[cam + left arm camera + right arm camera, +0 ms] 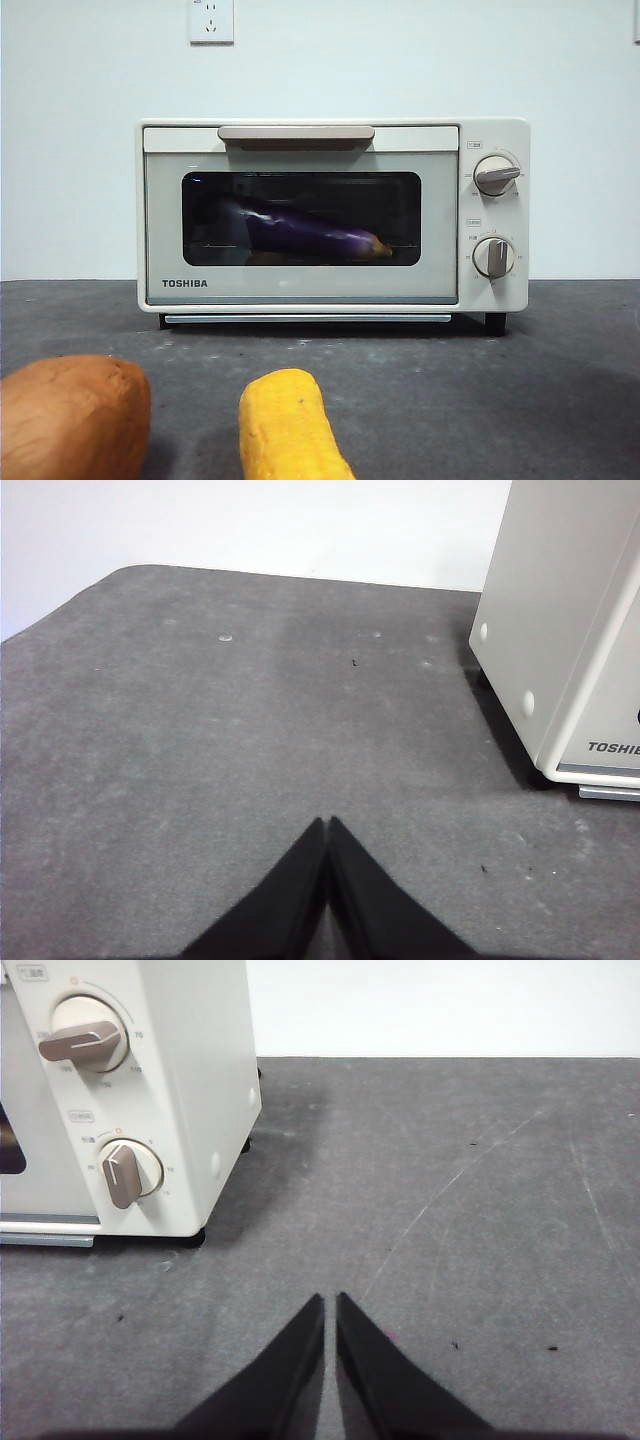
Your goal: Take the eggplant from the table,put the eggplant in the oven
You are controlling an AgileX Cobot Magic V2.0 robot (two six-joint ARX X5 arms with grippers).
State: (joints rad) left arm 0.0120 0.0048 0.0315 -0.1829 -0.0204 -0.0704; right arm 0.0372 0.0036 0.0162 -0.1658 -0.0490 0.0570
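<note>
Eggplant (305,232) inside shut oven (300,285) (front view only). Left gripper (328,825) and right gripper (330,1302) clenched, empty, over bare tabletop (450,1210) beside oven's sides.

Sweet potato (72,417): orange-brown, matte, rounded end; lies at the near left of the front view, cut off by the picture's edge. Seen in neither wrist view, so its place relative to either set of fingers cannot be told.

Corn cob (288,428): yellow, stubby, blunt tip pointing away; just beside the sweet potato, apart from it. Likewise outside both wrist views.

Wall socket (211,21): white plate, high on the pale wall (560,60).
</note>
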